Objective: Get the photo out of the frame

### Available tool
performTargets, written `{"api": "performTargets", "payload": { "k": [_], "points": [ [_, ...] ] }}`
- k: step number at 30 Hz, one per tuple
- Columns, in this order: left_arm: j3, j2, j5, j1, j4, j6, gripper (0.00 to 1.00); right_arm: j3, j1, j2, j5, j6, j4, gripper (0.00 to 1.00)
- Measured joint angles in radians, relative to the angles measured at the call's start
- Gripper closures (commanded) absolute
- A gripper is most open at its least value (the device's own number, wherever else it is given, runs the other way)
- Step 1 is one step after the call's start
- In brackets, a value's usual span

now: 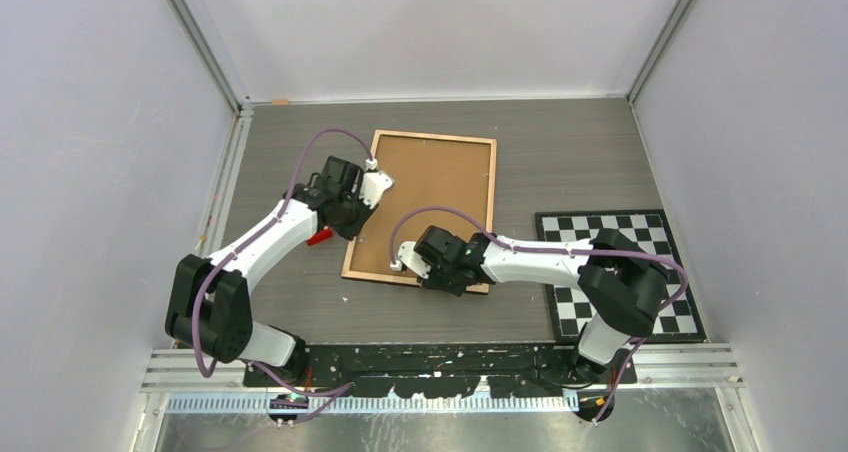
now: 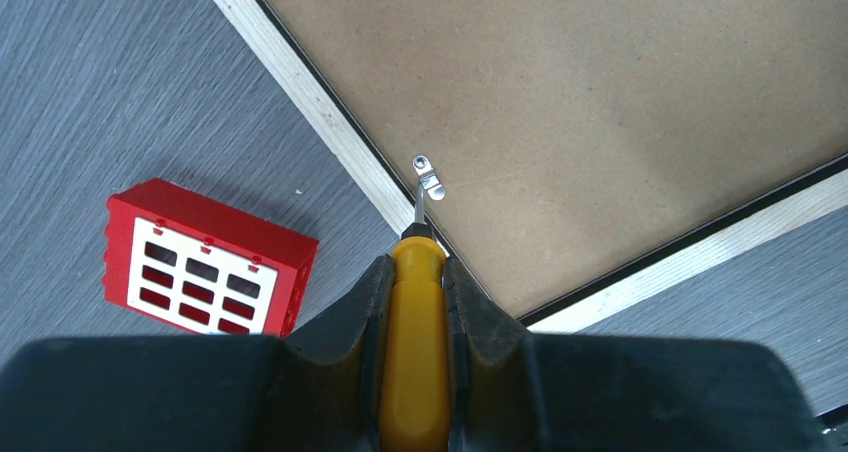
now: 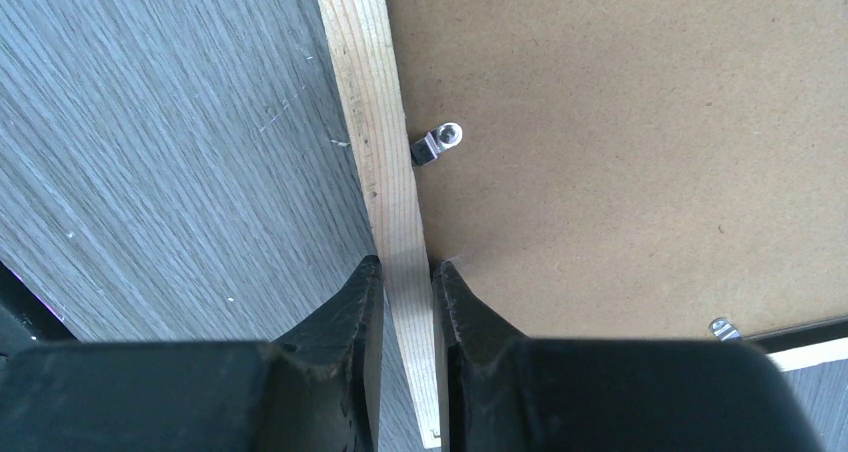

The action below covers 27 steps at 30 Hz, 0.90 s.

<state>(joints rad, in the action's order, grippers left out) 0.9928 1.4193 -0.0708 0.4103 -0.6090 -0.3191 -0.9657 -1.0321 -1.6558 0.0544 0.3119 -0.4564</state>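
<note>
The frame (image 1: pixel 425 207) lies face down on the table, its brown backing board and light wood rim facing up. The photo is hidden under the board. My left gripper (image 1: pixel 352 204) is at the frame's left edge, shut on a yellow-handled screwdriver (image 2: pixel 415 352). The screwdriver's tip touches a small metal clip (image 2: pixel 428 177) on the board. My right gripper (image 1: pixel 418 265) is at the frame's near right corner, its fingers (image 3: pixel 360 302) closed on either side of the wood rim (image 3: pixel 385 172). Another clip (image 3: pixel 437 144) sits just ahead of them.
A red block (image 1: pixel 319 237) lies on the table left of the frame, also in the left wrist view (image 2: pixel 205 260). A black-and-white checkerboard (image 1: pixel 640 234) lies at the right. A further clip (image 3: pixel 725 327) shows near the frame's right edge. White walls enclose the table.
</note>
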Motion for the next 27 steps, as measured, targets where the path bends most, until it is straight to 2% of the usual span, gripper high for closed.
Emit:
{"api": "performTargets", "payload": {
  "k": [18,24,27],
  "points": [
    [0.001,0.000,-0.100,0.032,0.005,0.045,1.00,-0.006,0.000,-0.002,-0.005,0.006,-0.010,0.99],
    [0.034,-0.007,-0.156,0.001,-0.033,0.063,1.00,0.047,0.010,0.050,-0.056,0.056,0.006,0.99],
    [0.084,-0.014,-0.181,-0.035,-0.063,0.075,1.00,0.080,0.014,0.096,-0.105,0.080,-0.049,0.95]
  ]
}}
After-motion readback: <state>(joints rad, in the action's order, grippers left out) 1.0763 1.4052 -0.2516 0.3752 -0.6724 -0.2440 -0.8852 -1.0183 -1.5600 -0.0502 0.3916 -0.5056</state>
